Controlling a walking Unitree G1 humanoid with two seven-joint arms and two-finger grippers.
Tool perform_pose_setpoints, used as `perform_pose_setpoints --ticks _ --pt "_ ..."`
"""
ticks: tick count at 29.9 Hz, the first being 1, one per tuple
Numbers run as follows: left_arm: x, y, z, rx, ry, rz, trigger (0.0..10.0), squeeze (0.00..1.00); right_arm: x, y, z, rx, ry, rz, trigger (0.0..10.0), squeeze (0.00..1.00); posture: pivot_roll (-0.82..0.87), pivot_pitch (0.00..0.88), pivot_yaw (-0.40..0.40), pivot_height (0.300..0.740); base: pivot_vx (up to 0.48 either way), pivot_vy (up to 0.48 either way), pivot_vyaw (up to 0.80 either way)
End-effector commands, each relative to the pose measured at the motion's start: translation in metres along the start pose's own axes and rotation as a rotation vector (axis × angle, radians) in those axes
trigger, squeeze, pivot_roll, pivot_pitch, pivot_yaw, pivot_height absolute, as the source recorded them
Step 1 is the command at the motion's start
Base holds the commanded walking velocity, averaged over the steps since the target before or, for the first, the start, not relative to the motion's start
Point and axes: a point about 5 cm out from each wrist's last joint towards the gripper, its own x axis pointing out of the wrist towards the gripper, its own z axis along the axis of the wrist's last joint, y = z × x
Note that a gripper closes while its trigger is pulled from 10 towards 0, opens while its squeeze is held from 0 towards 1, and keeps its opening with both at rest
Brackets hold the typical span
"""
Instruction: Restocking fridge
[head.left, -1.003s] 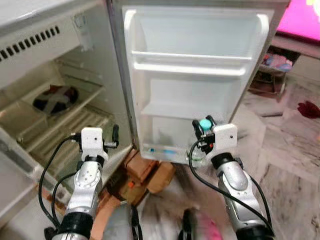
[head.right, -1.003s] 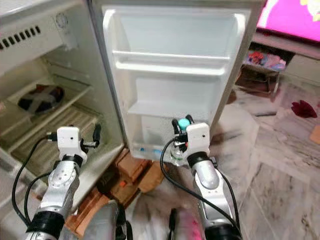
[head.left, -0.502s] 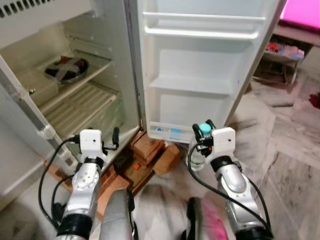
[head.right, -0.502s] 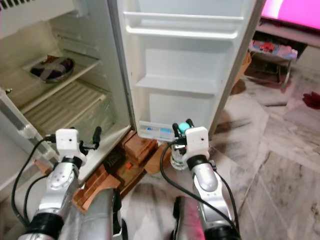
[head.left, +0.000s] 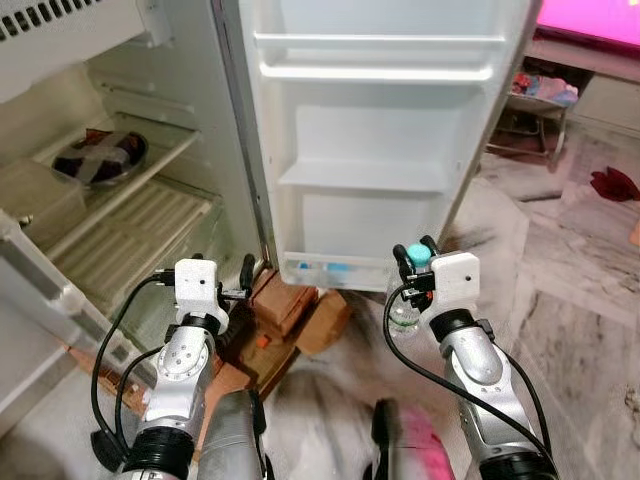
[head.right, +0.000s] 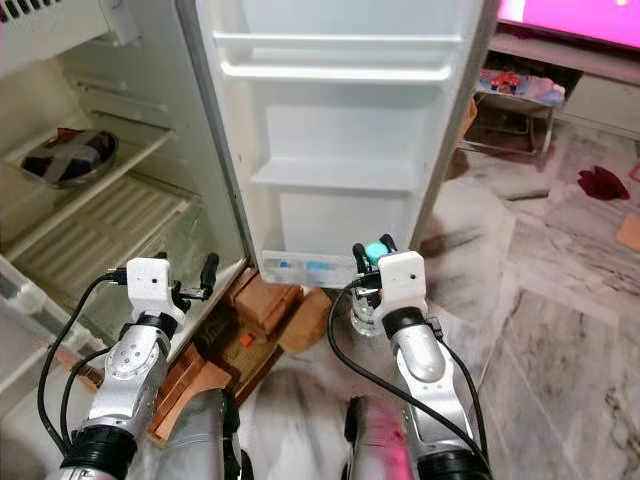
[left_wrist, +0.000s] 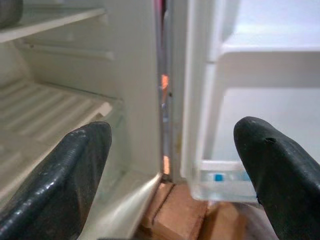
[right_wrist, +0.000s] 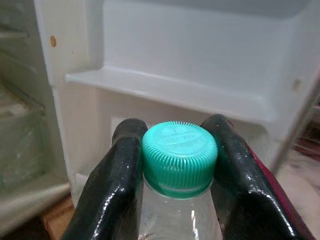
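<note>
The white fridge stands open in front of me, its door (head.left: 380, 130) swung wide with bare door shelves (head.left: 365, 178). My right gripper (head.left: 414, 262) is shut on a clear water bottle with a teal cap (right_wrist: 179, 156), gripped just under the cap and held low before the door's bottom rack (head.left: 330, 270). The bottle body (head.left: 403, 318) hangs below the fingers (right_wrist: 122, 180). My left gripper (left_wrist: 170, 165) is open and holds nothing; it points at the hinge side between the fridge compartment and the door.
Inside the compartment a dark bowl (head.left: 95, 160) sits on the upper wire shelf (head.left: 130, 175), with a ribbed shelf (head.left: 130, 235) below. Bricks (head.left: 290, 310) prop up the fridge base. Marble floor (head.left: 570, 330) lies to the right, with a low rack (head.left: 535, 95) and a pink screen (head.left: 595, 20) behind.
The camera has shifted, so the fridge door sits more centrally. Both arms have moved lower; the right gripper stays shut on the bottle.
</note>
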Motion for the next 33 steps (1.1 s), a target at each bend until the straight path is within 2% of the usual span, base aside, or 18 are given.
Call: perform_pose_setpoints --ticks 1,13,26,30,32,33 --pt "0.003 -0.004 0.006 -0.006 -0.023 -0.014 10.0 0.00 0.001 -0.005 0.006 -0.015 -0.027 -0.009 10.0 0.00 -0.06 0.027 0.013 0.628 0.352 0.000 0.00" --pt "0.004 -0.005 0.006 -0.021 -0.024 -0.013 10.0 0.00 0.001 -0.003 0.005 -0.012 -0.024 0.017 10.0 0.00 -0.06 0.024 0.010 0.628 0.295 0.000 0.00" --pt "0.004 -0.005 0.007 -0.020 -0.028 -0.007 10.0 0.00 0.001 -0.001 0.005 -0.018 -0.030 0.039 10.0 0.00 -0.06 0.031 0.006 0.628 0.000 0.000 0.00" --pt "0.002 -0.004 0.009 -0.023 -0.026 0.006 10.0 0.00 -0.001 0.003 0.002 -0.044 -0.024 0.073 10.0 0.00 -0.05 0.059 0.003 0.628 0.000 0.000 0.00" --pt "-0.002 -0.002 0.011 -0.023 -0.027 0.007 10.0 0.00 -0.004 0.005 0.001 -0.064 -0.018 0.100 10.0 0.00 -0.05 0.113 0.005 0.628 0.000 0.000 0.00" --pt "-0.003 -0.002 0.012 -0.023 -0.029 0.006 10.0 0.00 -0.004 0.005 0.002 -0.066 -0.018 0.103 10.0 0.00 -0.05 0.113 0.005 0.628 0.000 0.000 0.00"
